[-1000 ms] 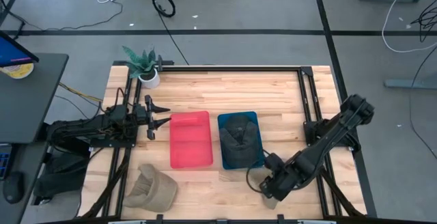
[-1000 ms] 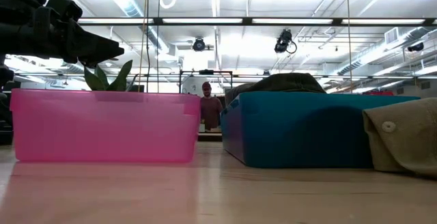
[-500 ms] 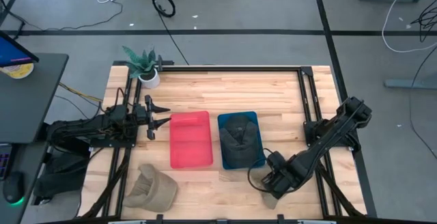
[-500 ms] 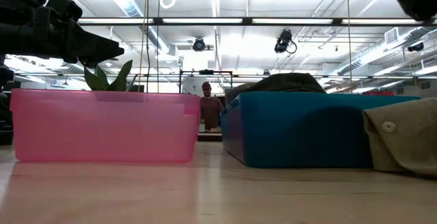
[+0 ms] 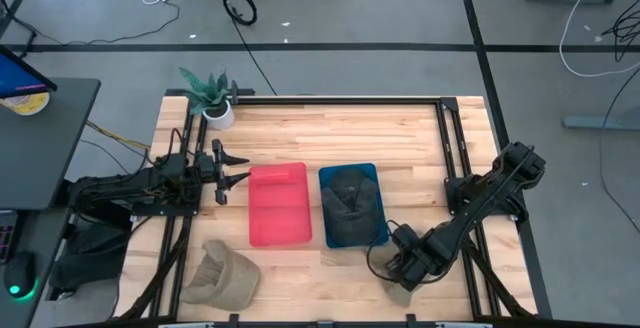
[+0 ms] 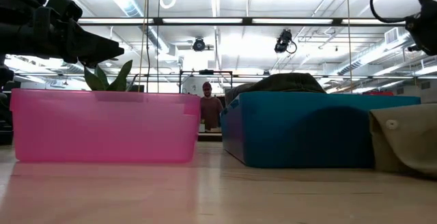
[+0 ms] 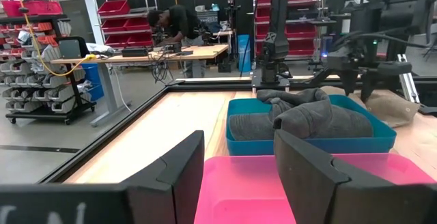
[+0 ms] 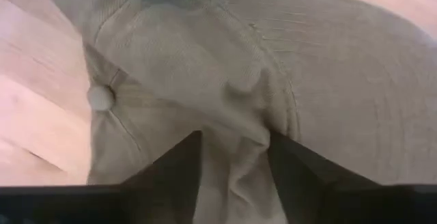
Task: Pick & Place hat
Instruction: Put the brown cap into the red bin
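Wooden table (image 5: 400, 138), open lab beyond. I have the right gripper (image 8: 232, 157), fingers apart, over the tan hat (image 8: 273, 80). Soft, light cloth; I'd pinch a crown fold. Left gripper (image 5: 232, 168) waits, fingers apart

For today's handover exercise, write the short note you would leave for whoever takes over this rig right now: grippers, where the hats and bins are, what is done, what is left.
Right gripper: low over the tan cloth cap near the table's front edge, right of the blue plastic bin; fingers open astride a fold of fabric, not yet closed.
Left gripper: open, waiting just left of the pink plastic bin, holding nothing.
Done: a dark grey cap lies in the blue bin.
Left: the pink bin looks empty. A second tan hat sits at the front left of the wooden table, untouched. Which bin each tan hat goes in is unclear; probably the pink one.
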`<state>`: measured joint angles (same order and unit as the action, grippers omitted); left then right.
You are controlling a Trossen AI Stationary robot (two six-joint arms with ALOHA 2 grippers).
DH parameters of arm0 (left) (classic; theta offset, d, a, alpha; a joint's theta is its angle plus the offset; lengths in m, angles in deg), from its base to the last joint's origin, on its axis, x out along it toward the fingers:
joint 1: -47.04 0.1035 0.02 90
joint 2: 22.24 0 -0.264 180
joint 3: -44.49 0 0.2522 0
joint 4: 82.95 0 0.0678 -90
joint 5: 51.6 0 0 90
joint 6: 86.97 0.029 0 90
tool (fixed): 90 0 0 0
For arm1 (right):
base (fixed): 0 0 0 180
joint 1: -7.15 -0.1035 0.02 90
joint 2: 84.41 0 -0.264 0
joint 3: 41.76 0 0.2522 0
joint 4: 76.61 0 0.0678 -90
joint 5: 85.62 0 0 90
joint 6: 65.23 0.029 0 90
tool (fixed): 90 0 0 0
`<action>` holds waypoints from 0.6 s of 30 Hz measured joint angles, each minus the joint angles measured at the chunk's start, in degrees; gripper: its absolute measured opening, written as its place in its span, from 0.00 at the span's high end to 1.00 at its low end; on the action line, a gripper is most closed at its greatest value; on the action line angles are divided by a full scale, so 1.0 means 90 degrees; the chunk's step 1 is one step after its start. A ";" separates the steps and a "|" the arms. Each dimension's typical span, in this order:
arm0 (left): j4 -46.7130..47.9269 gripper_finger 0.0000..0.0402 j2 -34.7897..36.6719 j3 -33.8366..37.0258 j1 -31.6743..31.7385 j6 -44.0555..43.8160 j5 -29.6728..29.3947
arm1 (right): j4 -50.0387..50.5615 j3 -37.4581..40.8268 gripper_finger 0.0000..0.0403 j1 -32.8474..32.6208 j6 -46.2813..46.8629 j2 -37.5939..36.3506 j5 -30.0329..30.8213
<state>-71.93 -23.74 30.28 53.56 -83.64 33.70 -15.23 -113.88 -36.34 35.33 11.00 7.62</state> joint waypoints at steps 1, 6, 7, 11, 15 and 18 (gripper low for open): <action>0.0000 0.55 0.0000 0.0000 0.0000 0.0000 -0.0001 | 0.0004 0.0004 0.64 0.0000 -0.0058 0.0000 0.0013; 0.0000 0.55 0.0000 0.0000 0.0000 0.0000 -0.0001 | -0.0048 0.0007 0.95 0.0005 -0.0427 0.0000 0.0061; 0.0000 0.55 0.0000 0.0000 -0.0001 0.0000 -0.0001 | -0.0070 0.0007 0.96 -0.0009 -0.0474 0.0000 0.0061; 0.0000 0.55 0.0000 0.0000 -0.0001 0.0000 -0.0001 | -0.0100 0.0007 0.98 -0.0095 -0.0611 -0.0064 0.0022; 0.0000 0.55 0.0000 0.0000 0.0000 0.0000 -0.0001 | -0.0172 0.0007 0.99 -0.0307 -0.0659 -0.0346 -0.0059; 0.0000 0.55 0.0000 0.0000 -0.0002 0.0000 0.0001 | -0.0241 -0.0051 0.99 -0.0464 -0.0855 -0.0607 -0.0067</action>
<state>-71.93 -23.74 30.28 53.55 -83.64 33.70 -17.40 -114.34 -40.51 27.63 5.54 7.02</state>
